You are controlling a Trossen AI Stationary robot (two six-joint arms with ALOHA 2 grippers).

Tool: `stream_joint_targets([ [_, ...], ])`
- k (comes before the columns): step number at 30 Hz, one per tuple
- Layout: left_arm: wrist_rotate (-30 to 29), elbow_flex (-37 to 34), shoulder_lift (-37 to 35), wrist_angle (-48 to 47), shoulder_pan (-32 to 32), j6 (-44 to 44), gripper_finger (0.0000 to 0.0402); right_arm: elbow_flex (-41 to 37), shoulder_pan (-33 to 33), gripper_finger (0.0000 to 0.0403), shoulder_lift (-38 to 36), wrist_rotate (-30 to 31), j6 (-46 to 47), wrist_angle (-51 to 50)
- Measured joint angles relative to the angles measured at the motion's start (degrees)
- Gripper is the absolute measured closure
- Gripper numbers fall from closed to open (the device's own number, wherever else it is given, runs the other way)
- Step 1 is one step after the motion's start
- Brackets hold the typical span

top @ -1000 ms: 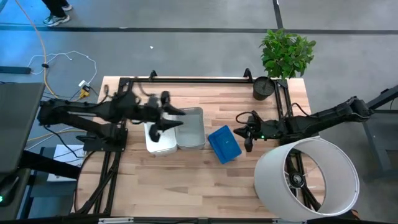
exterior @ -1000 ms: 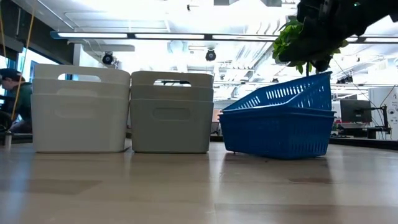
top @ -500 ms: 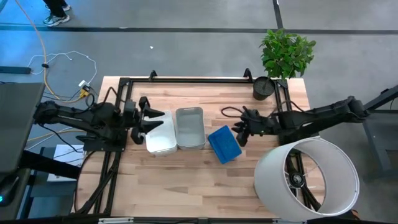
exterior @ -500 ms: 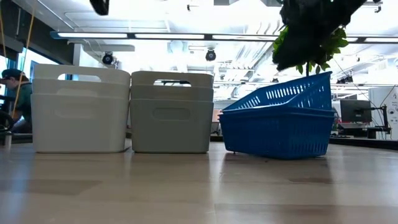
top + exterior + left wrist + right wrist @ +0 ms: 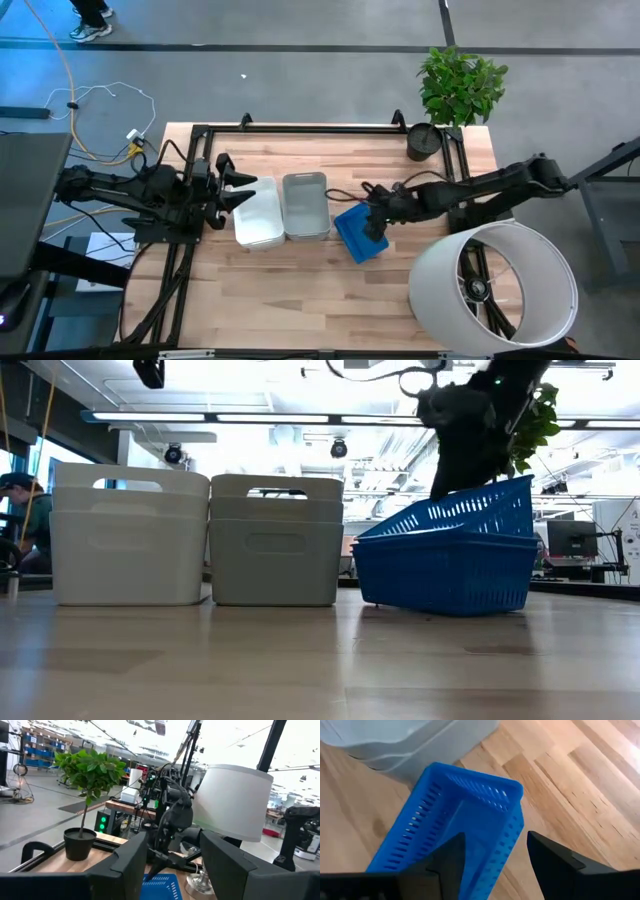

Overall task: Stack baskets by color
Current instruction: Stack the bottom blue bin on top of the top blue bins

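The wooden table [image 5: 330, 280] carries 3 groups of baskets in a row. Biggest on the far left, the white stack [image 5: 130, 535]: upright, open side up, handle cut-outs facing the low camera. From above its long axis runs near-to-far. Touching it on the right stands the grey stack [image 5: 276, 540], same upright pose, same near-to-far long axis, nested just as neatly.

To the right, a little apart from the grey, sits the blue stack [image 5: 446, 565]. Here it's untidy: the top blue basket [image 5: 470, 508] is tilted, its right end riding high, its left end sunk into the one below. From above, the blue stack [image 5: 360, 232] lies skewed, its long axis angled against the other 2.

The right gripper [image 5: 375, 222] hangs over the blue stack's right side, its fingers [image 5: 451, 857] spread apart astride the tilted basket's right wall, holding nothing. In the right wrist view no contact between fingers and blue mesh can be made out.

The left gripper [image 5: 243, 190] is by the left edge of the white stack, up off the table, fingers [image 5: 132, 860] partly open, empty.
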Motion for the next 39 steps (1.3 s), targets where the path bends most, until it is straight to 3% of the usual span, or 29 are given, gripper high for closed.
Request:
stream_joint_targets([
  [12, -0.5, 0.0, 0.0, 0.4, 0.0, -0.4, 0.0228, 3.9, 0.2, 0.0253, 7.6, 0.8, 5.2, -3.6],
  [23, -1.4, 0.0, 0.0, 0.4, 0.0, -0.4, 0.0228, 3.9, 1.0, 0.0392, 7.1, -0.3, 5.8, -4.2],
  [35, -1.4, 0.0, 0.0, 0.3, 0.0, 0.0, 0.0228, 3.9, 0.4, 0.0402, 2.6, 1.0, 3.0, -4.7],
  [39, -1.4, 0.0, 0.0, 0.3, 0.0, 0.0, 0.0228, 3.9, -0.7, 0.0402, 0.5, -2.4, 0.2, -4.2],
])
